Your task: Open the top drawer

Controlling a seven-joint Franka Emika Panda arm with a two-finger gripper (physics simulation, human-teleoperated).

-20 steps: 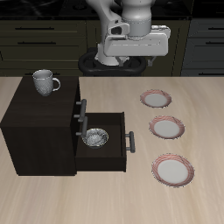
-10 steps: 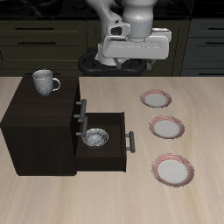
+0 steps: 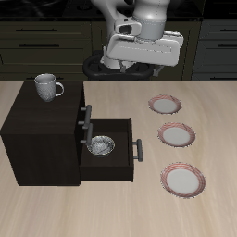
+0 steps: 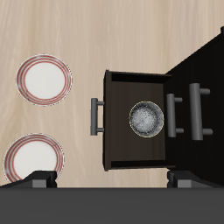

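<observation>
The dark wooden cabinet [image 3: 42, 130] stands on the table with its drawer fronts facing the plates. The top drawer [image 3: 81, 105] is shut, and its bar handle [image 3: 86, 113] shows in the wrist view [image 4: 199, 109] too. A second shut handle [image 3: 90, 128] lies just under it. The lowest drawer [image 3: 113, 165] is pulled out with a metal bowl [image 3: 100, 145] inside. My gripper [image 3: 143, 57] hangs high above the table behind the cabinet, touching nothing. In the wrist view my gripper [image 4: 114, 182] is open and empty, with its fingertips [image 4: 44, 179] wide apart.
A grey mug [image 3: 46, 87] stands on the cabinet's top. Three red-rimmed plates [image 3: 167, 105], [image 3: 176, 135], [image 3: 182, 179] lie in a row beside the open drawer. Dark kitchen cupboards line the back.
My hand has shifted slightly toward the plates' side and tilted a little, staying high. The cabinet, drawers and plates have not moved.
</observation>
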